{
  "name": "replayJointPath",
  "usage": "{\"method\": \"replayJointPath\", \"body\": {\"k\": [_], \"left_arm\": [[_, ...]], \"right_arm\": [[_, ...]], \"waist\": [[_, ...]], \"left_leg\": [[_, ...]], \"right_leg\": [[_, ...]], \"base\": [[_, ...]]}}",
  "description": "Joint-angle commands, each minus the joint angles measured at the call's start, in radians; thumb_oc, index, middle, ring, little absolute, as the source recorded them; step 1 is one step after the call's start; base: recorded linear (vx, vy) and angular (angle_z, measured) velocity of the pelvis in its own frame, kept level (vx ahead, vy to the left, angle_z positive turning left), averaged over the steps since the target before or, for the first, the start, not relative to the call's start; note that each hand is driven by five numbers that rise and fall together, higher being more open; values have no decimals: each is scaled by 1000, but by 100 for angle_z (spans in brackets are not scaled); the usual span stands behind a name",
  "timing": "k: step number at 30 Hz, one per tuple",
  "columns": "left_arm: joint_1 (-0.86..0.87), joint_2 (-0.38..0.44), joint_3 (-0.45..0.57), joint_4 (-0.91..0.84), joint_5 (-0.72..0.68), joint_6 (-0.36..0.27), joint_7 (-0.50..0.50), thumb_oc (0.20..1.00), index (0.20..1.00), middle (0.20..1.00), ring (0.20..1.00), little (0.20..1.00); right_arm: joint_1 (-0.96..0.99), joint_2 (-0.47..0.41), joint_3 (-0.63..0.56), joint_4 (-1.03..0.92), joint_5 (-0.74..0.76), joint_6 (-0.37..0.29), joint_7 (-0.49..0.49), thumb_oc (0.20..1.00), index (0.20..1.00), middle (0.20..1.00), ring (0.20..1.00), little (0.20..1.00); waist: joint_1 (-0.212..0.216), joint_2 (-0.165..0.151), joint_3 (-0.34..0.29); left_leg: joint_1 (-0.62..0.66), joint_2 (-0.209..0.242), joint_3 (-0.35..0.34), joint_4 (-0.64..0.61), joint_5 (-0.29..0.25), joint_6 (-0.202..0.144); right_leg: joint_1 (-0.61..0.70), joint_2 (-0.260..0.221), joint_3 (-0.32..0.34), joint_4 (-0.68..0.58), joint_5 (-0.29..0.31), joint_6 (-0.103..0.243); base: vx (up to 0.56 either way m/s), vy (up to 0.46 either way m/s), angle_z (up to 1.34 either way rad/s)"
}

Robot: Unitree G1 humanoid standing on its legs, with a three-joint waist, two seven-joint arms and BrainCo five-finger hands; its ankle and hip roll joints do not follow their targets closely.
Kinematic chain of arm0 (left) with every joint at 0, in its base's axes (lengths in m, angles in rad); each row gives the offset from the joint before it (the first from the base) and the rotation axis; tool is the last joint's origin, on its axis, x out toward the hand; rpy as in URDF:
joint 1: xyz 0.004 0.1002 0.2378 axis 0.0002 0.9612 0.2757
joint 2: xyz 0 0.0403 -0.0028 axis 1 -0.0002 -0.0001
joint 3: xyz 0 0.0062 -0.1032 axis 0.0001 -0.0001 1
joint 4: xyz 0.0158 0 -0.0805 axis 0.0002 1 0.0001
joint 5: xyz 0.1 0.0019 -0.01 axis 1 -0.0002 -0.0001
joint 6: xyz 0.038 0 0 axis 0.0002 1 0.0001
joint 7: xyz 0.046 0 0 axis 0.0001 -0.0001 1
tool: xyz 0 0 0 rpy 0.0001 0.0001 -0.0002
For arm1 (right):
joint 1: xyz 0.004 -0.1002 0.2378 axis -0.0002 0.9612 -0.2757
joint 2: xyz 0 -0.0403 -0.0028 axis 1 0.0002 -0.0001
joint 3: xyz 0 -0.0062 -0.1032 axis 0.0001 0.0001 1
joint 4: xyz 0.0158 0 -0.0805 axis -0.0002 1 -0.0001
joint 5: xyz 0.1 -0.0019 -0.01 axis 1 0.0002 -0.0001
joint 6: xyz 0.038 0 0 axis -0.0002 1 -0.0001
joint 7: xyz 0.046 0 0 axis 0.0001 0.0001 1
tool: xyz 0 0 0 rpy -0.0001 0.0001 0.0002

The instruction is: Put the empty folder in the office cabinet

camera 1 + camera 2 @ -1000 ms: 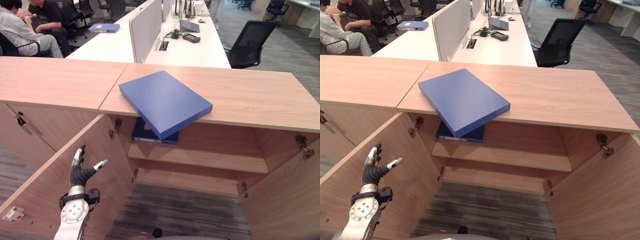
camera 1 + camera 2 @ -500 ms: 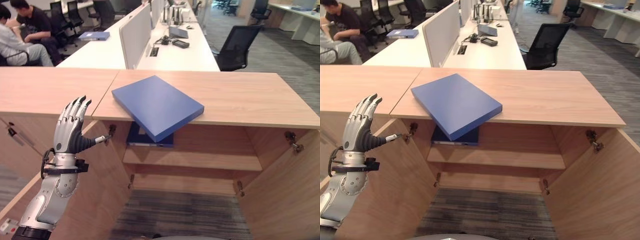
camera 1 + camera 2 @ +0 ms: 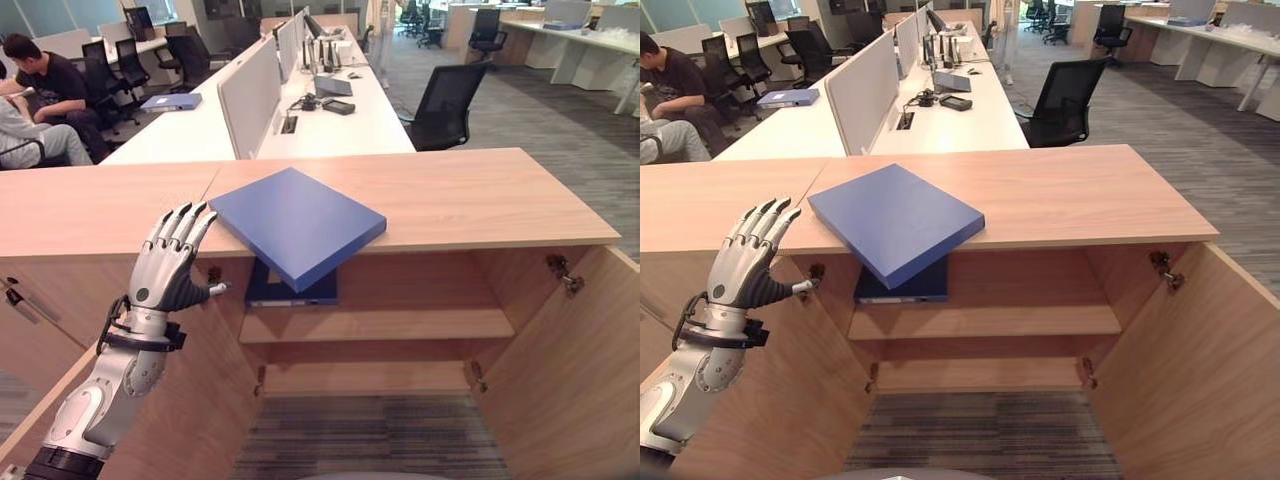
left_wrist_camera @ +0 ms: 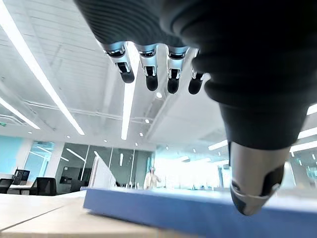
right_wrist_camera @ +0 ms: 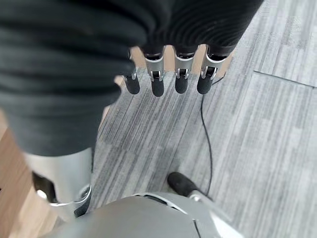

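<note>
Two cabinet doors, a left door (image 3: pixel 190 400) and a right door (image 3: pixel 580 370), were seen swung wide, leaving the office cabinet (image 3: pixel 480 200) open toward the viewer at 6 o'clock. A blue folder (image 3: pixel 296 224) was seen lying flat on the wooden top, turned at an angle, with its near corner jutting out over the front edge above the upper shelf (image 3: pixel 390 325). Under that corner, a second blue folder (image 3: pixel 290 288) was already resting on the shelf.

Compared with a second earlier, the left hand (image 3: pixel 170 268) had been raised from low beside the left door to the level of the cabinet top. It was now held at 9 o'clock from the folder, near it but not touching, with its fingers (image 4: pixel 148 69) straight and spread and nothing grasped. In the left wrist view the folder's blue edge was seen just past the fingertips.

The right hand (image 5: pixel 168 74) was hanging over the carpet (image 5: pixel 257 139), fingers relaxed and empty.

The reach appeared to have begun; the folder had not yet been gripped, and the shelving was still to be done.

Seated people (image 3: pixel 45 100) were visible at desks at 11 o'clock.
</note>
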Motion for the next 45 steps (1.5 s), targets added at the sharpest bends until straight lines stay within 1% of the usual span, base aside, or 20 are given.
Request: {"method": "replayJointPath", "body": {"k": [1,11,17,19,20,22,23,27,28,32,37,45], "left_arm": [[-44,51,20,-7,34,7,13,1000,1000,1000,1000,1000],[-106,43,-42,62,67,29,12,1000,1000,1000,1000,1000],[-175,42,-95,99,88,46,16,1000,1000,1000,1000,1000],[-197,42,-114,106,93,48,17,1000,1000,1000,1000,1000],[-207,44,-122,110,95,51,17,1000,1000,1000,1000,1000],[-238,47,-146,120,102,53,17,1000,1000,1000,1000,1000],[-241,46,-149,123,102,53,18,1000,1000,1000,1000,1000],[-286,43,-203,150,114,57,8,1000,1000,1000,1000,1000],[-290,42,-205,152,114,57,9,1000,1000,1000,1000,1000],[-332,32,-247,181,121,65,6,1000,1000,1000,1000,1000],[-382,26,-297,207,121,61,-5,1000,1000,1000,1000,1000],[-421,23,-351,262,137,74,-10,1000,1000,1000,1000,1000]], "right_arm": [[-22,1,39,17,-50,-6,12,1000,1000,1000,1000,1000],[-27,-14,38,15,-49,-6,9,1000,1000,1000,1000,1000],[-23,-19,44,19,-54,-4,12,1000,1000,1000,1000,1000],[-23,-22,43,20,-56,-3,11,1000,1000,1000,1000,1000],[-23,-23,43,20,-56,-3,11,1000,1000,1000,1000,1000],[-23,-28,47,19,-59,-5,12,1000,1000,1000,1000,1000],[-23,-29,46,19,-58,-5,11,1000,1000,1000,1000,1000],[-23,-35,53,17,-60,-6,13,1000,1000,1000,1000,1000],[-23,-35,52,16,-60,-6,13,1000,1000,1000,1000,1000],[-22,-39,55,15,-63,-7,12,1000,1000,1000,1000,1000],[-21,-45,62,16,-67,-7,14,1000,1000,1000,1000,1000],[-23,-46,70,13,-71,-7,14,1000,1000,1000,1000,1000]], "waist": [[-18,-51,-2],[-27,-49,-10],[-39,-48,-15],[-41,-49,-16],[-42,-48,-18],[-48,-47,-20],[-47,-48,-18],[-56,-46,-24],[-55,-47,-22],[-62,-46,-25],[-70,-45,-27],[-79,-43,-29]], "left_leg": [[21,-41,-27,12,-124,37],[28,-43,-16,12,-130,42],[33,-43,-7,12,-135,44],[30,-44,-3,12,-126,44],[34,-43,-2,12,-135,45],[37,-43,1,12,-136,46],[33,-44,2,12,-128,45],[40,-43,8,12,-139,47],[36,-44,9,12,-131,47],[38,-43,18,12,-133,48],[42,-43,24,12,-136,49],[49,-42,33,12,-140,51]], "right_leg": [[-35,-32,23,6,13,81],[-33,-34,33,6,13,85],[-32,-36,40,6,14,88],[-36,-38,42,6,22,88],[-33,-37,44,6,15,89],[-33,-37,48,6,16,90],[-36,-39,47,6,23,89],[-32,-37,56,6,16,90],[-36,-38,55,6,23,90],[-37,-39,59,6,24,91],[-37,-39,63,6,24,92],[-34,-40,71,6,25,93]], "base": [[10,8,-7],[5,6,-5],[3,1,-1],[1,0,-3],[9,1,-7],[8,0,-5],[-25,-1,-6],[12,-3,-8],[-24,2,-7],[-3,-1,-5],[3,-1,-1],[7,-2,-4]]}}
